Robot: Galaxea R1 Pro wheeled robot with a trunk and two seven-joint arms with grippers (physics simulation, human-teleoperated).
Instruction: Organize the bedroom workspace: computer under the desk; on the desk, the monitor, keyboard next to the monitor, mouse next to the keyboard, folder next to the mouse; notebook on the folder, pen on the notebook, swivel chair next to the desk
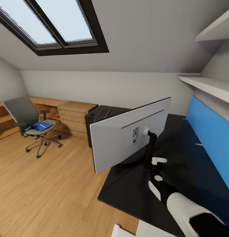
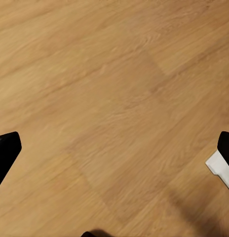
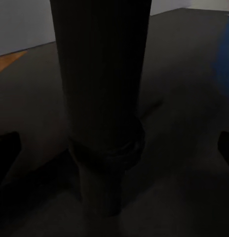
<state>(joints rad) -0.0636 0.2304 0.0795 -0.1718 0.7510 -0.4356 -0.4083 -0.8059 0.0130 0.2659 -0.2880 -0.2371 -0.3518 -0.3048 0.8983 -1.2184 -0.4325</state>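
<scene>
Head view high over desk (image 1: 134, 194); right wrist close against monitor (image 1: 127, 136) stand.

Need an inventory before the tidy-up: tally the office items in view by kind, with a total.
Monitor: 1
Keyboard: 1
Swivel chair: 1
Blue folder: 1
Desk: 1
Mouse: 1
Pen: 1
Total: 7

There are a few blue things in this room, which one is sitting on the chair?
The blue folder, lying flat on the swivel chair's grey seat at the far left. The other blue thing is the big wall panel behind the desk.
</scene>
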